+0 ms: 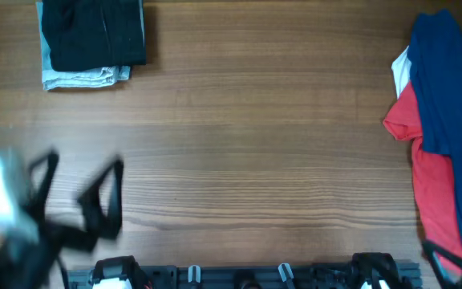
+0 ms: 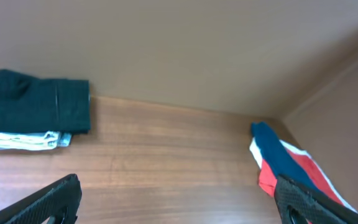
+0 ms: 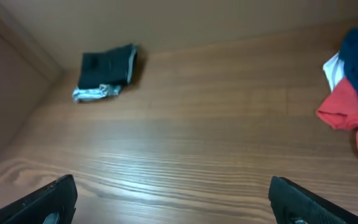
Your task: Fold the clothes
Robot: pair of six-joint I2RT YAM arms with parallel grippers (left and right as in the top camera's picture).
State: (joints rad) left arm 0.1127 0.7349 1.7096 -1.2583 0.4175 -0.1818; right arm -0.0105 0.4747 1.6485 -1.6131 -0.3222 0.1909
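The black garment (image 1: 95,32) lies folded at the table's far left, on top of a folded light-blue denim piece (image 1: 83,78). It also shows in the left wrist view (image 2: 39,102) and the right wrist view (image 3: 107,65). A loose pile at the right edge holds a dark blue garment (image 1: 443,80), a red one (image 1: 431,177) and a white one (image 1: 399,68). My left gripper (image 1: 74,189) is open and empty over bare wood at the front left, fingers spread wide (image 2: 179,205). My right gripper (image 3: 173,202) is open and empty at the front right (image 1: 455,265), beside the pile.
The wooden table (image 1: 255,144) spans the view. The arm bases (image 1: 239,274) sit along the front edge. A wall (image 2: 185,43) rises behind the table's far edge. The pile of clothes (image 2: 284,162) runs along the right side.
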